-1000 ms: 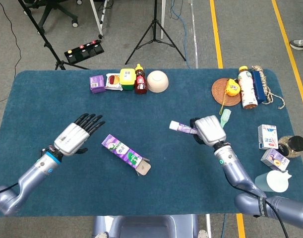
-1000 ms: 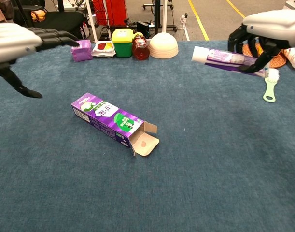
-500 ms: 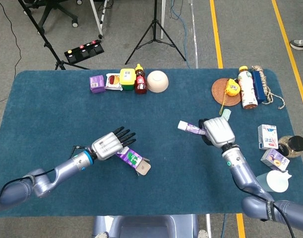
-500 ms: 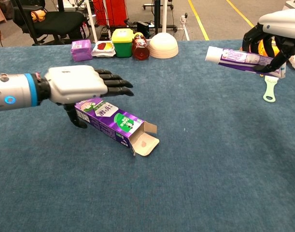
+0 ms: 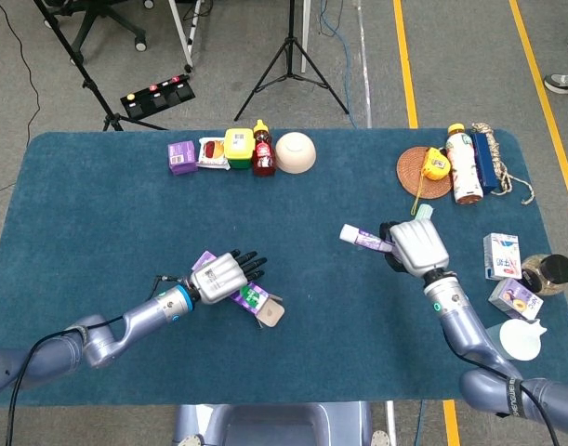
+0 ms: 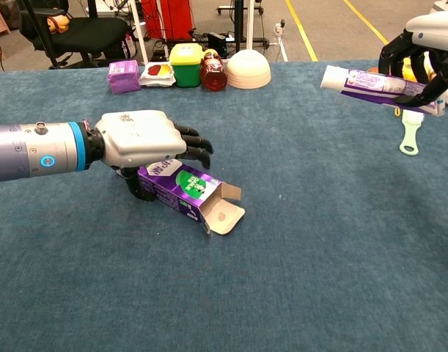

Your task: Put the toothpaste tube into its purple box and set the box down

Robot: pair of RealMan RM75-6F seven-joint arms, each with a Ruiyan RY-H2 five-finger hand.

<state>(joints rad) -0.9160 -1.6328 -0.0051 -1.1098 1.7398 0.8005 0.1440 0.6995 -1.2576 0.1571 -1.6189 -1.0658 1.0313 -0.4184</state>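
Observation:
The purple box (image 5: 252, 296) (image 6: 188, 188) lies on the blue table (image 5: 98, 214), its open flap (image 6: 225, 217) pointing toward the right. My left hand (image 5: 222, 275) (image 6: 146, 139) lies over the box's closed end, fingers curling over the far side and thumb against the near side. My right hand (image 5: 419, 246) (image 6: 427, 42) holds the white and purple toothpaste tube (image 5: 365, 237) (image 6: 369, 81) in the air on the right. The tube is roughly level, with its cap end pointing toward the box.
A green toothbrush (image 6: 408, 132) lies below the right hand. Along the far edge stand a small purple box (image 5: 181, 156), a yellow-lidded tub (image 5: 239, 146), a red bottle (image 5: 262, 153) and a bowl (image 5: 296, 151). Bottles, cartons and a cup (image 5: 518, 339) crowd the right side.
My left hand swept in from the left, came down onto the purple box and curled around it; the box shifted slightly. My right hand drifted right and back with the tube.

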